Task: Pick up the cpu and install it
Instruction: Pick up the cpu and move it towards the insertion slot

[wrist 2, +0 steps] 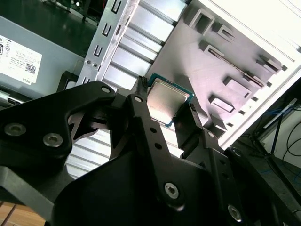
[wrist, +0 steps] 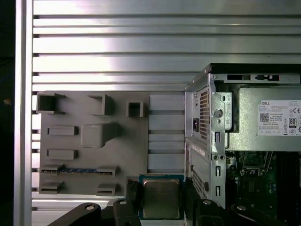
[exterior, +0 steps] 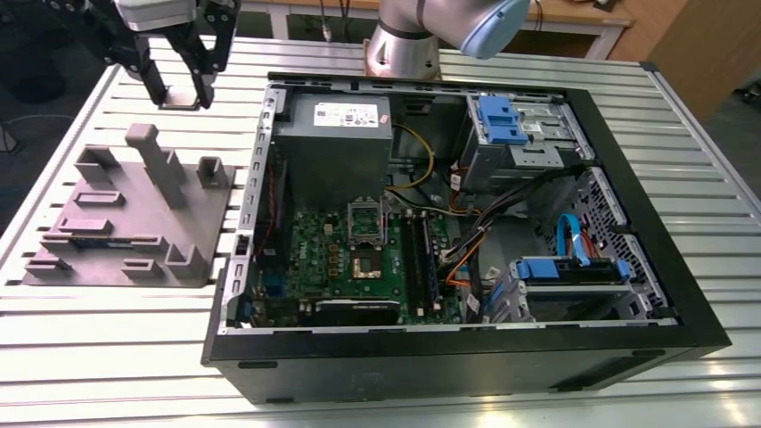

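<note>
My gripper [exterior: 181,92] hangs above the slatted table, between the grey fixture block [exterior: 131,214] and the open computer case [exterior: 464,223]. It is shut on the cpu [wrist 2: 168,100], a small flat square chip with a silvery top and a blue-green rim. In both wrist views the chip sits clamped between the two black fingers [wrist: 134,195]. The cpu [wrist: 161,197] hovers over the fixture's edge nearest the case. Inside the case lies the green motherboard [exterior: 356,259], with its metal socket frame [exterior: 363,234] at the centre.
The grey power supply box [exterior: 335,143] with a white label fills the case's back corner near the gripper. Drive cages with blue clips [exterior: 511,125] and bundled cables [exterior: 500,223] occupy the exterior view's right side. The arm's base [exterior: 405,45] stands behind the case.
</note>
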You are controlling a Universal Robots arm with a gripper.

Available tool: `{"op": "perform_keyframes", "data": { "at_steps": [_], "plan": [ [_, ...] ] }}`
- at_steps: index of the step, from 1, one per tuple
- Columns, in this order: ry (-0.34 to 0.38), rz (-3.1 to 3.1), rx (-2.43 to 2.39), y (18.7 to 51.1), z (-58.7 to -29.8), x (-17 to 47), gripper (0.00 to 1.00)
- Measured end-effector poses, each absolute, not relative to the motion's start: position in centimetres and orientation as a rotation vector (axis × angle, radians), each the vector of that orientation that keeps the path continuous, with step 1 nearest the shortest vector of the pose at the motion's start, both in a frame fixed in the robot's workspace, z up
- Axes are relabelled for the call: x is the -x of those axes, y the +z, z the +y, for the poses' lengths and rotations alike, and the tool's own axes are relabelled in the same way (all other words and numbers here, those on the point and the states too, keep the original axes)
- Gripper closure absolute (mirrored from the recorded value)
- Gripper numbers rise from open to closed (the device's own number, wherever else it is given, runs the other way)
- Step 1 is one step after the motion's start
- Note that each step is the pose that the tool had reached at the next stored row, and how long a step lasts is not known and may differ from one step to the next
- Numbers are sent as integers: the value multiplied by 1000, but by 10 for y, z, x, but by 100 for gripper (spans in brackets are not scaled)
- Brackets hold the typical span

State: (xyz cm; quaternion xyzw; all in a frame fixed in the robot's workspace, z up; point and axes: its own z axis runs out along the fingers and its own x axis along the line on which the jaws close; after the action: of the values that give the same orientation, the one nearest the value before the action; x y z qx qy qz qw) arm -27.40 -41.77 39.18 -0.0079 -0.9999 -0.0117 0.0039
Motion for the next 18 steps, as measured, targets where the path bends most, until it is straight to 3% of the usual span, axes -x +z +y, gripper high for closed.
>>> {"op": "perform_keyframes", "data": {
  "at_steps": [18],
  "plan": [
    [-37,-3133,25,392,-418,261,53]
  ]
}}
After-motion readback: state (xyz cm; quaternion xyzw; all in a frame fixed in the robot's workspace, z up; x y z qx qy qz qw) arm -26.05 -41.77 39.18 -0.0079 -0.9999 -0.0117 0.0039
